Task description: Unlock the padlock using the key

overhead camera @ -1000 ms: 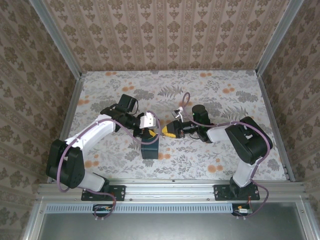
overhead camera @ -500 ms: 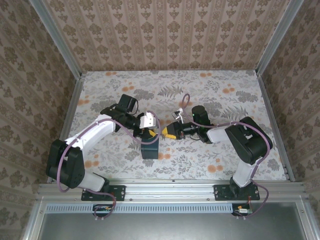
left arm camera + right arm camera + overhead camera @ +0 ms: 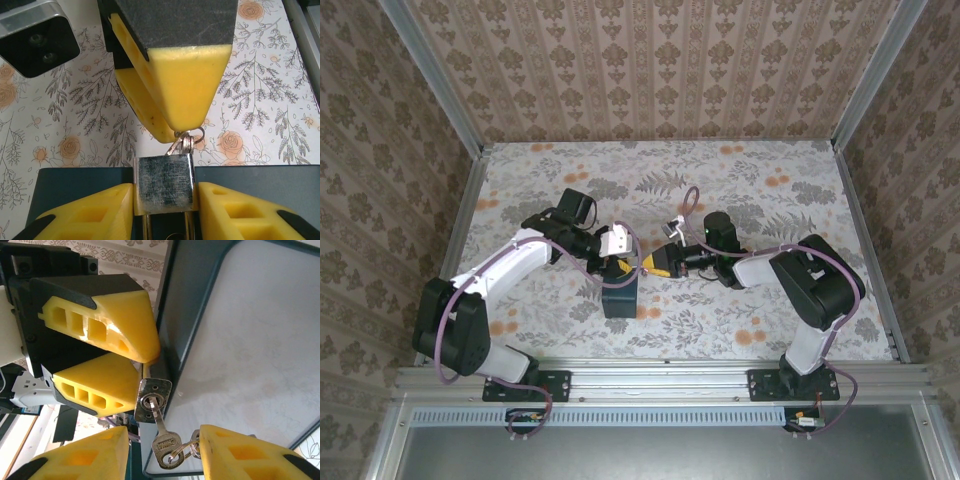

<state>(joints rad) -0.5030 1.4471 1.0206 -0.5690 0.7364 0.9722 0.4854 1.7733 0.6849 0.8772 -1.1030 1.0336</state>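
Observation:
The padlock [image 3: 162,181] is a small silver metal block, clamped between my left gripper's [image 3: 162,192] yellow fingers with its shackle pointing back toward the wrist. Its keyhole face [image 3: 152,400] looks toward my right gripper [image 3: 164,450]. The silver key [image 3: 165,442] has its tip in the keyhole and hangs at a slant. Its ring [image 3: 187,450] touches the right finger [image 3: 240,450]. The right jaws stand apart on either side of the key without pinching it. In the top view both grippers [image 3: 617,268] [image 3: 648,264] meet above a dark-blue block [image 3: 619,297].
The dark-blue block [image 3: 75,185] lies right under the padlock, and its pale face with a dark rim [image 3: 240,340] sits close behind the key. The floral tabletop [image 3: 760,190] has open room behind and to both sides. Patterned walls [image 3: 650,70] enclose it.
The right gripper has edged slightly left toward the padlock. The left arm and the block have not moved.

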